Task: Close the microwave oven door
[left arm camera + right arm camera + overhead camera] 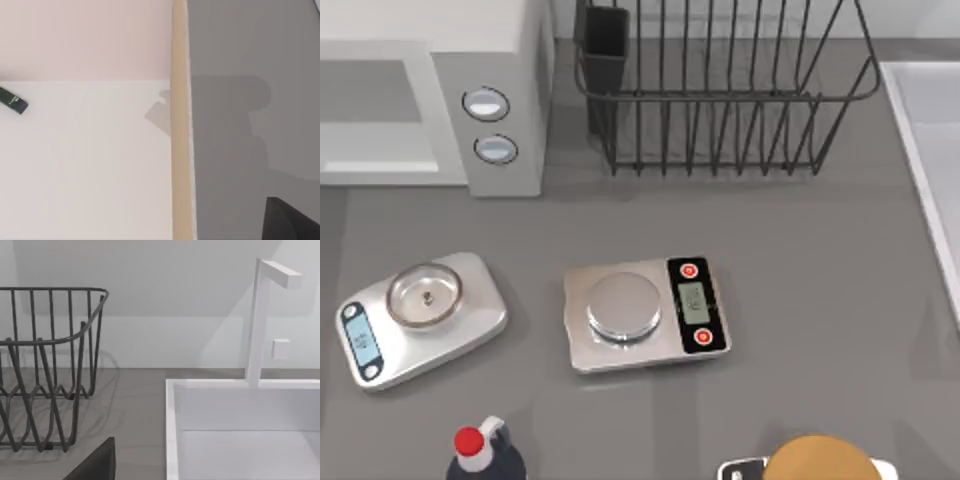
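The microwave oven [500, 60] stands at the table's back left, a white box with a light grey panel carrying two round knobs [486, 103]. Left of that panel its front shows a white frame around a grey recess [370, 95]. The microwave oven door is out of view. A dark piece of my left gripper [292, 220] sits at the edge of the left wrist view, over grey tabletop beside the table's tan edge [180, 150]. A dark piece of my right gripper [95, 462] shows low in the right wrist view, near the rack and the sink.
A black wire dish rack [720, 90] stands at the back, right of the microwave. Two scales [420, 315] [645, 312] lie mid-table. A red-capped bottle [480, 450] and a brown round thing [820, 460] sit at the front edge. A white sink [240, 440] lies at the right.
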`<state>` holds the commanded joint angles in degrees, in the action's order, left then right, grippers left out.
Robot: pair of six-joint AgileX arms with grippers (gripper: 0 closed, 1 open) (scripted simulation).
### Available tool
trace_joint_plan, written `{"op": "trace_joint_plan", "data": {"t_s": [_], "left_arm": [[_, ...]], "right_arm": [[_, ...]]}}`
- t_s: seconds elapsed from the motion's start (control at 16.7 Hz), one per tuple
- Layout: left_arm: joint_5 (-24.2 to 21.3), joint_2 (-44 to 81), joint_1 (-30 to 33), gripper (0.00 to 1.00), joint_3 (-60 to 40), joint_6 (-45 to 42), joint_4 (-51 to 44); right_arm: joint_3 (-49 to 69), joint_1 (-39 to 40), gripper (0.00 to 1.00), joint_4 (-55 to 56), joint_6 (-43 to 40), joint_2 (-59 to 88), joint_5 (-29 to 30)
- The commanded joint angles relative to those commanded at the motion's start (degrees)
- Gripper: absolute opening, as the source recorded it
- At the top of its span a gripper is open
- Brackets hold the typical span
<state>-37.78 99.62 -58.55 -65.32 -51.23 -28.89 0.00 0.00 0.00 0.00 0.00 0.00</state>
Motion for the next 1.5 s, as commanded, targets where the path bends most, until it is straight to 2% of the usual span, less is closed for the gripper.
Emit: {"op": "trace_joint_plan", "data": {"t_s": [0.24,0.6,0.78,1.14,1.5], "left_arm": [[-0.12,3.03,-0.16,0.00,6.13,-0.12,8.91],[-0.09,3.04,0.19,0.00,7.08,0.03,9.74],[1.23,-0.95,2.74,0.00,11.18,2.73,11.83],[5.21,-13.61,10.51,0.00,26.26,11.09,18.46],[5.55,-14.69,11.29,0.00,27.52,12.15,19.11]], "right_arm": [[0.00,0.00,1.00,0.00,0.00,0.00,0.00],[0.00,0.00,1.00,0.00,0.00,0.00,0.00],[0.00,0.00,1.00,0.00,0.00,0.00,0.00],[0.00,0.00,1.00,0.00,0.00,0.00,0.00],[0.00,0.00,1.00,0.00,0.00,0.00,0.00]]}}
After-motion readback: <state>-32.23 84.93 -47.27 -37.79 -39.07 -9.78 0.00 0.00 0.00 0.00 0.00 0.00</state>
